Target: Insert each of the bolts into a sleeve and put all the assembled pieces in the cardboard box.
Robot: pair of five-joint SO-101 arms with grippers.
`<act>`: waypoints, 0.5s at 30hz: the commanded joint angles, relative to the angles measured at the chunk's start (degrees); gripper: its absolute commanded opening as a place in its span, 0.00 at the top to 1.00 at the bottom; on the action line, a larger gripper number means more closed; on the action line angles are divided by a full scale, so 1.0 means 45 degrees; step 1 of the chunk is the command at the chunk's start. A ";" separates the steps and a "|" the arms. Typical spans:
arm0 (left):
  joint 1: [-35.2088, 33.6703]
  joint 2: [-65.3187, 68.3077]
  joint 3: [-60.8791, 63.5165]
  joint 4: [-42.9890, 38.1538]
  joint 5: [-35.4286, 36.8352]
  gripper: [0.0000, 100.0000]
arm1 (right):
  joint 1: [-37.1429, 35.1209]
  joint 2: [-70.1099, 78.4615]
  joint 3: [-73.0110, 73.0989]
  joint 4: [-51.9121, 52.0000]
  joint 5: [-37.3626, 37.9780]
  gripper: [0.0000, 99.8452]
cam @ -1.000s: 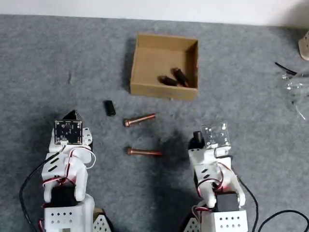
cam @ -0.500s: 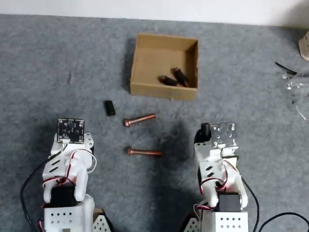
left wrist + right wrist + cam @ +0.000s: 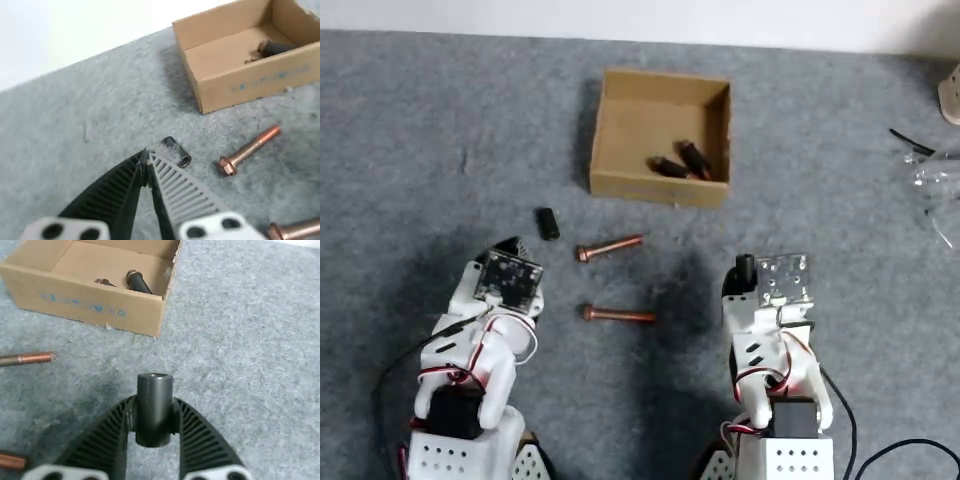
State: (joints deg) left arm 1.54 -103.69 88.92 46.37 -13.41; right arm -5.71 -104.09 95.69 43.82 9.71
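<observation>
Two copper bolts lie on the grey carpet between the arms: one (image 3: 610,247) nearer the cardboard box (image 3: 661,137), one (image 3: 619,315) closer to the arm bases. A loose black sleeve (image 3: 548,223) lies beside the far bolt, just past the tip of my shut left gripper (image 3: 146,161); the same sleeve (image 3: 176,151) and bolt (image 3: 248,150) appear in the left wrist view. My right gripper (image 3: 154,412) is shut on another black sleeve (image 3: 154,407), held upright. Two assembled pieces (image 3: 678,160) rest inside the box.
Clear plastic bits and a black wire (image 3: 925,165) lie at the far right edge. A pale object (image 3: 950,95) sits at the right border. Open carpet stretches left of the box and between the two arms.
My left arm has swung forward and to the right, toward the loose sleeve. The right arm shifted slightly right with its sleeve about a second ago and has since stayed put.
</observation>
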 commanded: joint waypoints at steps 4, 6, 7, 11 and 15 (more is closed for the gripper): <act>0.0537 0.0088 -0.0987 -0.0039 -0.0527 0.99 | 0.0147 -0.0264 0.1905 -0.0576 0.0176 1.00; 0.0772 0.0264 -0.1358 -0.0039 -0.0527 0.99 | 0.0147 -0.0264 0.1905 -0.0576 0.0176 1.00; 0.0947 0.0576 -0.1670 -0.0039 -0.0527 0.99 | 0.0147 -0.0264 0.1905 -0.0576 0.0176 1.00; 0.1651 0.3253 -0.3624 -0.0039 -0.0527 0.99 | 0.0147 -0.0264 0.1905 -0.0576 0.0176 1.00; 0.1905 0.6945 -0.6398 -0.0020 -0.1094 0.99 | 0.0147 -0.0264 0.1905 -0.0576 0.0176 1.00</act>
State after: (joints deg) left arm 8.66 -87.87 73.54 46.37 -15.69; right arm -5.71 -104.09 95.69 43.82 9.71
